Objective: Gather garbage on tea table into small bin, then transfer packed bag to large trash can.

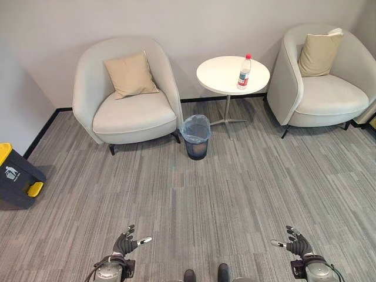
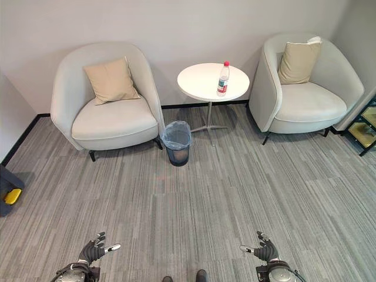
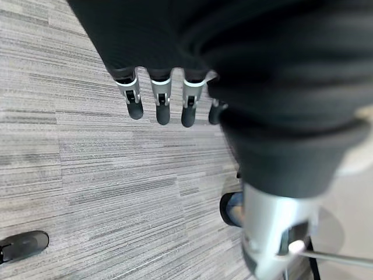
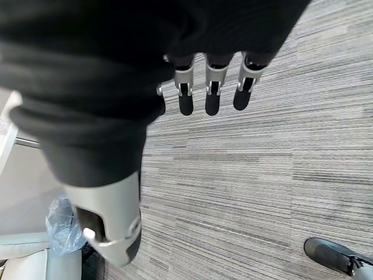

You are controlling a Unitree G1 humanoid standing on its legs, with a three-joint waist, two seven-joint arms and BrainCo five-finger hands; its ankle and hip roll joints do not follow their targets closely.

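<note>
Bottle: plastic water bottle point(image 1: 244, 71) with a red cap, standing upright near the edge of the round white tea table point(image 1: 220, 75), way out ahead of both sets of fingertips.
Small bin: dark bin point(image 1: 196, 136) with a bluish bag liner, on the floor just beside the table's foot, closer to the fingers than the bottle.
Left hand point(image 1: 125, 242): low over the carpet, fingers point(image 3: 162, 108) straight and loosely spread, holding nothing.
Right hand point(image 1: 298, 243): same deal, fingers point(image 4: 213, 101) relaxed and apart, nothing in them.
Large trash can: dark with yellow trim point(image 1: 16, 175), far off beyond the left fingers.

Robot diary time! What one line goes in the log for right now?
stage: not started | bottle upright on tea table | small bin on floor beside table | left hand open, empty | right hand open, empty
</note>
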